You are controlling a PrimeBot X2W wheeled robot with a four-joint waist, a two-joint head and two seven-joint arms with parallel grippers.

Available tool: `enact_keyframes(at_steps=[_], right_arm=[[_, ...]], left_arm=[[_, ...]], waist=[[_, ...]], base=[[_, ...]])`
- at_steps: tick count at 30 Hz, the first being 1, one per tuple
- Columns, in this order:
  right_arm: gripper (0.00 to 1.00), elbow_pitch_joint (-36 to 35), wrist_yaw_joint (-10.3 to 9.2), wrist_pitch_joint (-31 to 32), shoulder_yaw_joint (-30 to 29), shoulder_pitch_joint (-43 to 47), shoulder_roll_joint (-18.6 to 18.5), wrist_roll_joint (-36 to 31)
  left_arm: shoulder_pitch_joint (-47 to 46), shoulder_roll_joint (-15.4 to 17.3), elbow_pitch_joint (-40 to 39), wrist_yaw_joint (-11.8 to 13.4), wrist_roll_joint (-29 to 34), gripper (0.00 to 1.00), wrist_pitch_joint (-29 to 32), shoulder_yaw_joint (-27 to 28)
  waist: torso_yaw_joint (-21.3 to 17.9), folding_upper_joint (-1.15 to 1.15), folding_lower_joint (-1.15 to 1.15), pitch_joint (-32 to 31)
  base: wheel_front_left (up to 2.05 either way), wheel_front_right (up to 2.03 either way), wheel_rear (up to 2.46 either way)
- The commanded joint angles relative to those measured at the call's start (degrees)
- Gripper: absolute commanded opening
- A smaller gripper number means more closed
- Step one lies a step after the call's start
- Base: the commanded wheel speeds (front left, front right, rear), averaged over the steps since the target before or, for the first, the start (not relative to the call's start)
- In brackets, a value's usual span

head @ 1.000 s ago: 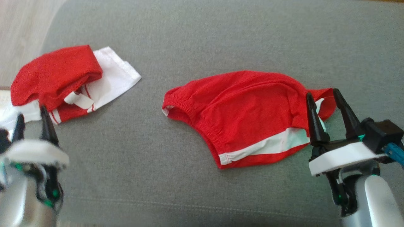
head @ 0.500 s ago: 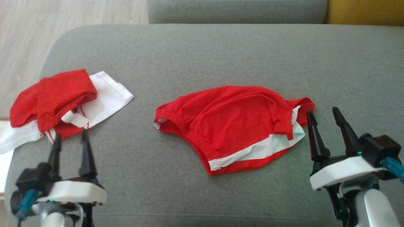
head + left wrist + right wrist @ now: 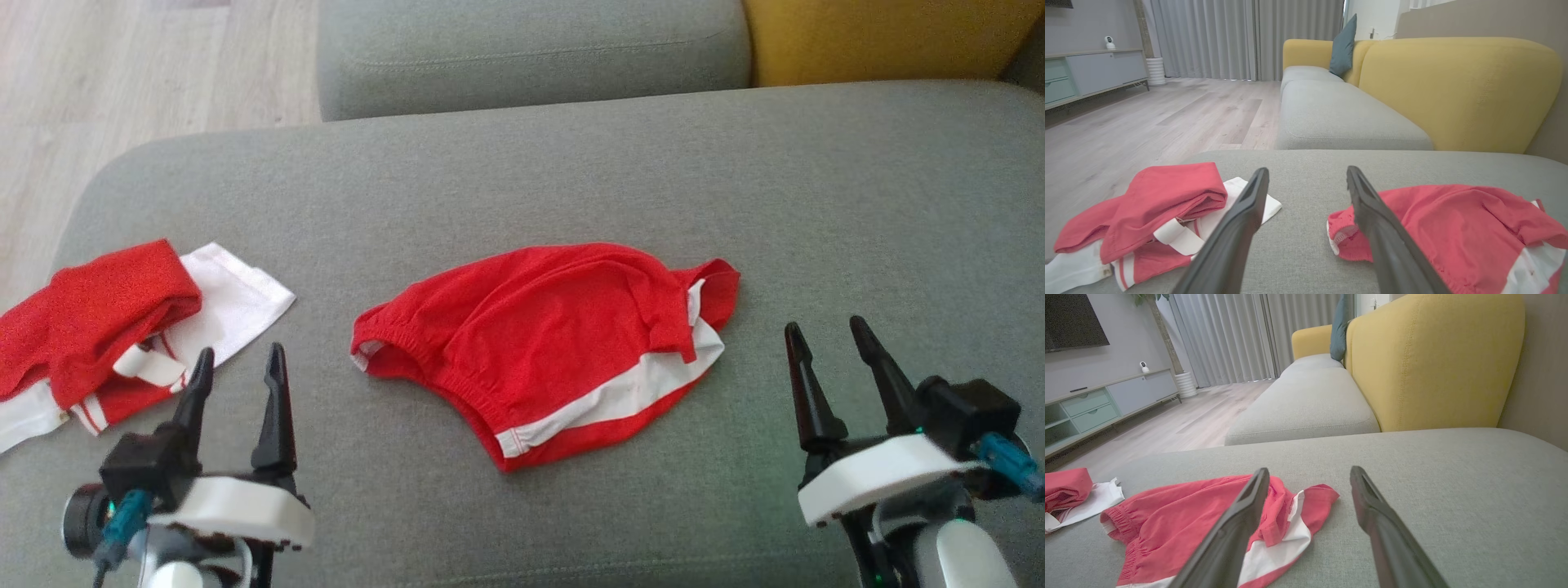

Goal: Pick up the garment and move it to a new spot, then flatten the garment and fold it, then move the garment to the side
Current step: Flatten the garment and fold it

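While both of my hands hover low over the grey sofa seat (image 3: 506, 188), each stands spread as wide as it goes, holding nothing and touching nothing. My left hand (image 3: 240, 351) points into the gap between the 2 pieces of clothing. My right hand (image 3: 824, 324) is near the garment's right end, apart from it. The garment (image 3: 555, 343), red shorts with a white band, lies loosely spread in the middle of the seat. Another red-and-white bundle (image 3: 106, 327) lies crumpled at the seat's left edge, well apart from it. Beyond are a grey cushion (image 3: 531, 49), a yellow backrest (image 3: 882, 37) and wooden floor (image 3: 122, 73).
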Motion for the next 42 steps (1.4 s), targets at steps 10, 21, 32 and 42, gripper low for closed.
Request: enact_keyframes(at_steps=[10, 21, 32, 42], right_arm=[[1.0, -2.4, -0.04, 0.2, 1.1, -0.2, -0.3, 0.0], [1.0, -2.7, -0.04, -0.1, 1.0, -0.7, -0.3, 0.1], [1.0, -2.7, -0.04, -0.3, 1.0, -1.3, -0.3, 0.2], [1.0, -2.8, -0.04, -0.9, 1.6, -3.8, -0.3, -0.1]], left_arm=[[-0.9, 1.1, -2.7, 1.2, 0.6, 1.0, 0.8, 1.3], [-1.8, 1.4, -2.5, 1.4, 0.4, 1.0, 0.9, 0.7], [-3.1, 1.5, -2.8, -0.7, -0.4, 1.0, 1.3, -1.7], [-9.1, -2.5, 0.9, -9.4, -2.6, 1.0, 13.3, -15.2]], waist=[[-1.0, 0.0, 0.0, 0.1], [-0.5, 0.0, 0.0, 1.5], [-0.3, 0.0, 0.0, 2.9], [-0.8, 0.0, 0.0, 7.9]], base=[[0.0, 0.0, 0.0], [0.0, 0.0, 0.0], [0.0, 0.0, 0.0], [0.0, 0.0, 0.0]])
